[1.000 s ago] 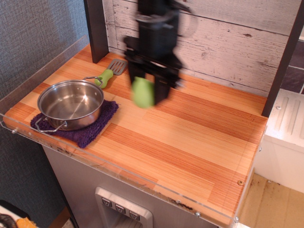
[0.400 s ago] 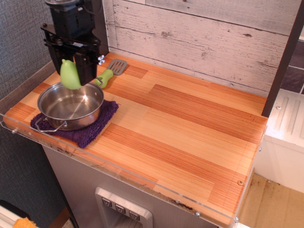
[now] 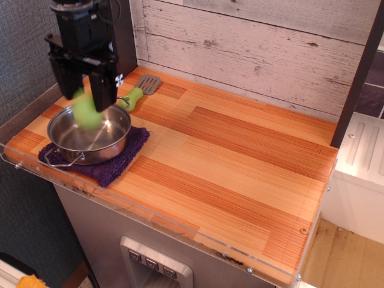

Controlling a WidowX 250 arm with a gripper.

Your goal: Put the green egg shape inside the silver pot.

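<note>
Gripper (image 3: 86, 89), fingers now spread above the silver pot (image 3: 90, 132), has let go the green egg shape (image 3: 88, 114), blurred mid-drop just over the bowl; placement judged nearly complete.

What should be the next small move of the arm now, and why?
Probably lift the gripper straight up and clear. Its fingers look spread, and the blurred green egg shape sits below them over the silver pot, apparently already released and dropping in.

You see the green egg shape (image 3: 87, 114) — a blurred light-green lump — over the far rim of the shiny, shallow silver pot (image 3: 90, 133).
</note>
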